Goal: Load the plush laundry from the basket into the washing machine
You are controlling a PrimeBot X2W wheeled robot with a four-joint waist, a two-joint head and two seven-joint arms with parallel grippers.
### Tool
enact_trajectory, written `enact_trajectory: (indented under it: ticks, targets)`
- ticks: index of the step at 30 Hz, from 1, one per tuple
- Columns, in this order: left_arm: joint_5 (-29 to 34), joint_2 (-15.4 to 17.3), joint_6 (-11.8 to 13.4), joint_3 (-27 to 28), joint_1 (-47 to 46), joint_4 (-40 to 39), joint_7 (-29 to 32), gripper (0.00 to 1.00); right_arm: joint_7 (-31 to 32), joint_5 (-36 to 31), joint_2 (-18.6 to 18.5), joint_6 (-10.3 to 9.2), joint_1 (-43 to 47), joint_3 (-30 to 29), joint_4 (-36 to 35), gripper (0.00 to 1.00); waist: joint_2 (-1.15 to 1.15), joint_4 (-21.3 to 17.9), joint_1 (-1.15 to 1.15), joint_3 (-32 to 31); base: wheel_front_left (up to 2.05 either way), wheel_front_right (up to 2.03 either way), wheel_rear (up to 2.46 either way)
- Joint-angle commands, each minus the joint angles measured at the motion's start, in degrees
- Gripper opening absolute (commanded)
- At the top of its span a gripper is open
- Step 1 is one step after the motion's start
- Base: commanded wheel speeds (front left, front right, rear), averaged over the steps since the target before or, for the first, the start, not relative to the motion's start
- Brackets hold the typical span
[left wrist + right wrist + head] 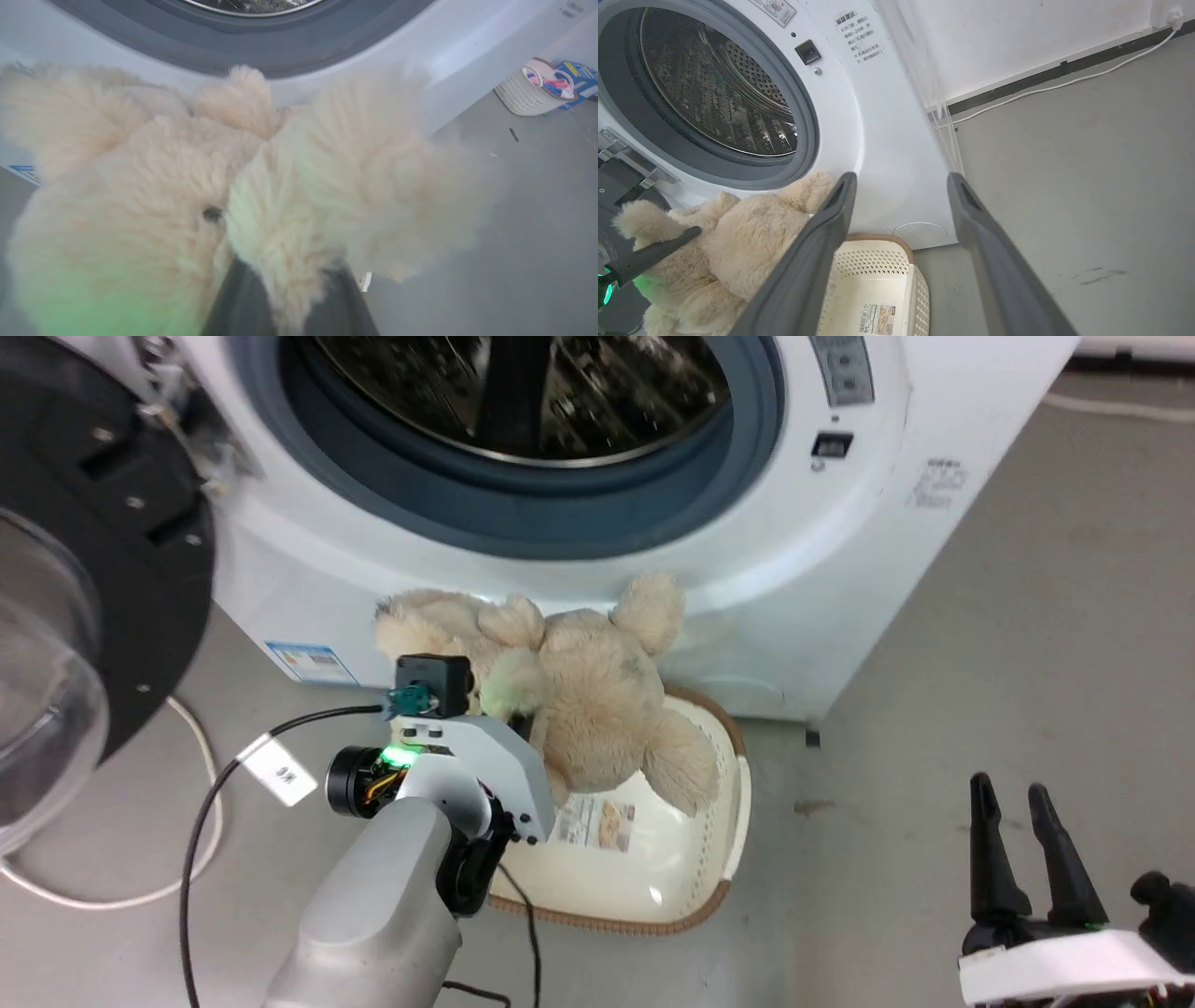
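The plush laundry (579,691) hangs lifted above the basket (719,887), just below the washing machine's (840,551) round opening. My left gripper (521,723) is shut on the plush, its fingers sunk in the fur. In the left wrist view the plush (196,196) swells around my left gripper (285,284). The basket shows its label on a bare bottom. My right gripper (1018,803) stands open over the floor at the lower right, apart from everything. Between its fingers (831,219) the right wrist view shows the machine's white front, part of the basket and floor.
The washer door (84,569), black-rimmed with clear glass, stands swung open at the left. A white cable (112,896) loops on the floor below it. A second small white basket (528,93) with coloured items sits farther right. Grey floor stretches right of the machine.
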Motion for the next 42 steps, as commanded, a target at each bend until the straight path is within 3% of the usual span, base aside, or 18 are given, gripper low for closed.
enact_trajectory:
  ticks: [1,10,21,30,42]
  targets:
    - [-0.7,-0.4,0.4,0.7,0.7,-1.2,-1.3,0.00,-0.2,0.3,0.0,-0.04,1.0,-0.2,0.3,1.00,0.00,1.0,0.02,-2.1,0.00,0.00,0.00]
    - [-4.0,-1.1,2.4,4.5,0.8,-8.9,-8.1,0.00,-0.2,-0.2,0.0,-0.04,3.4,-1.3,0.2,1.00,0.00,1.1,0.02,-4.1,0.00,0.00,0.00]
    - [-3.5,0.3,4.3,9.0,-7.7,-9.0,-13.1,0.00,-0.2,-1.3,0.0,-0.04,1.4,-1.0,-1.2,1.00,0.00,-2.0,0.02,1.1,0.00,0.00,0.00]
    - [-1.6,1.7,3.2,11.4,-16.5,-6.9,-14.4,0.00,-0.2,-1.4,0.0,-0.04,-0.7,-0.1,-2.4,1.00,0.00,-5.4,0.02,7.0,0.00,0.00,0.00]
    - [2.0,6.7,2.2,16.8,-29.5,-4.0,-14.5,0.00,-0.2,0.1,0.0,-0.04,-4.8,3.6,-6.0,1.00,0.00,-13.1,0.02,17.1,0.00,0.00,0.00]
